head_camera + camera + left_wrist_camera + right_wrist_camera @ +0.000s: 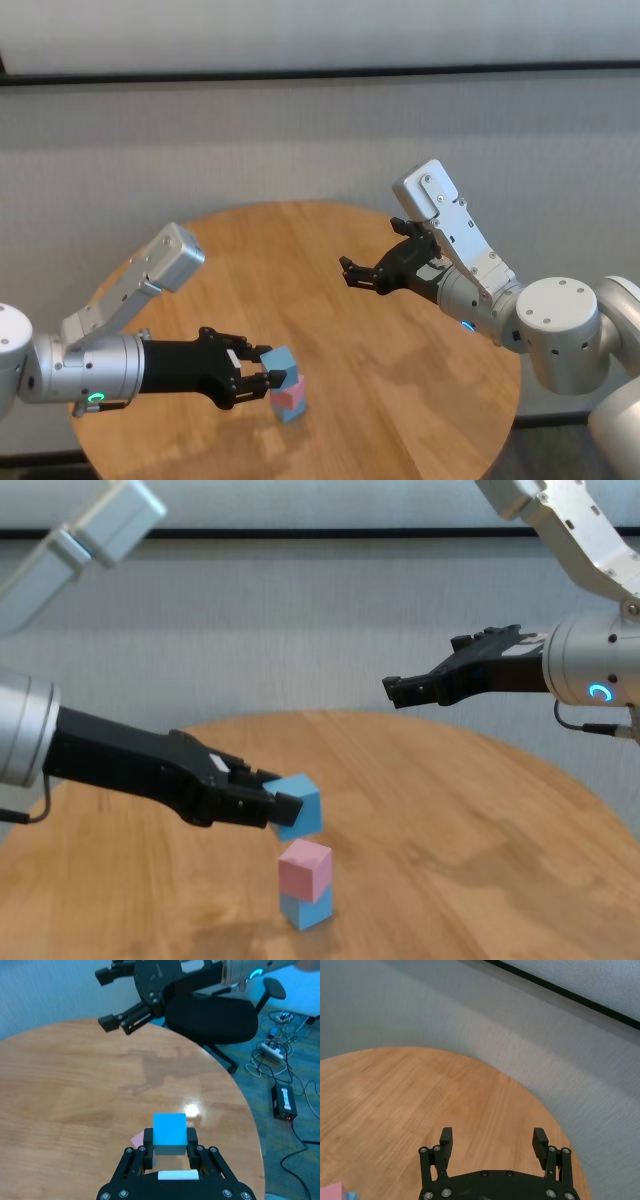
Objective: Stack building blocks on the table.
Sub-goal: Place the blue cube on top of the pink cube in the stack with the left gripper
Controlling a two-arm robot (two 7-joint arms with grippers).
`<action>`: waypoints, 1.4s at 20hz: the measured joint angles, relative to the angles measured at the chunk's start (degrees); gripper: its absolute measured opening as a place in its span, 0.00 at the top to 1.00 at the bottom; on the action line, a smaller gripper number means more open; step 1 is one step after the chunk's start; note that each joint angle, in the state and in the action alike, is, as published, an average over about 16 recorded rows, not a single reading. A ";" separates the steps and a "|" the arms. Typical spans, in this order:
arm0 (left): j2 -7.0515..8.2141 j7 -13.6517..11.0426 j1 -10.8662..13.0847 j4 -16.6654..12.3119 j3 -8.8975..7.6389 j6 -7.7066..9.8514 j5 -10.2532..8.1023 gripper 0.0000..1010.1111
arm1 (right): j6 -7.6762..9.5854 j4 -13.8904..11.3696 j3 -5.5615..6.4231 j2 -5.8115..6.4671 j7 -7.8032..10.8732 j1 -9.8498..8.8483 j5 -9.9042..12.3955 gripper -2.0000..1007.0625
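Note:
On the round wooden table point(470, 810) a pink block point(305, 868) sits on top of a light blue block point(306, 910). A second light blue block point(303, 800) hangs tilted just above the pink one, and my left gripper point(285, 806) is shut on it. The left wrist view shows that block point(169, 1132) between the fingers, with a pink corner point(136, 1139) below it. My right gripper point(362, 276) hovers open and empty high over the far side of the table, well clear of the stack point(290, 398).
Past the table's edge the left wrist view shows a black office chair point(210, 1015), a power strip with cables point(272, 1050) and a black box point(283, 1102) on the floor. A grey wall stands behind the table.

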 joint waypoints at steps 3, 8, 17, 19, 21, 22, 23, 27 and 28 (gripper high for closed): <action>-0.37 -0.08 -0.71 1.06 0.94 -0.51 0.28 0.61 | 0.00 0.00 0.00 0.00 0.00 0.00 0.00 0.00; -0.92 -0.18 -1.68 2.68 2.30 -1.31 0.50 0.61 | 0.00 0.00 0.00 0.00 0.00 0.00 0.00 0.00; -2.22 -0.52 -3.38 5.29 4.26 -2.41 0.07 0.61 | 0.00 0.00 0.00 0.00 0.00 0.00 0.00 0.00; -2.49 -0.60 -3.76 5.84 4.65 -2.64 -0.09 0.61 | 0.00 0.00 0.00 0.00 0.00 0.00 0.00 0.00; -2.71 -0.65 -4.11 6.37 5.03 -2.84 -0.25 0.61 | 0.00 0.00 0.00 0.00 0.00 0.00 0.00 0.00; -2.81 -0.65 -4.28 6.64 5.21 -2.93 -0.33 0.61 | 0.00 0.00 0.00 0.00 0.00 0.00 0.00 0.00; -2.89 -0.64 -4.43 6.88 5.37 -3.01 -0.40 0.61 | 0.00 0.00 0.00 0.00 0.00 0.00 0.00 0.00; -3.10 -0.40 -5.00 7.78 5.93 -3.33 -0.67 0.61 | 0.00 0.00 0.00 0.00 0.00 0.00 0.00 0.00; -3.11 -0.30 -5.13 7.98 6.05 -3.41 -0.72 0.61 | 0.00 0.00 0.00 0.00 0.00 0.00 0.00 0.00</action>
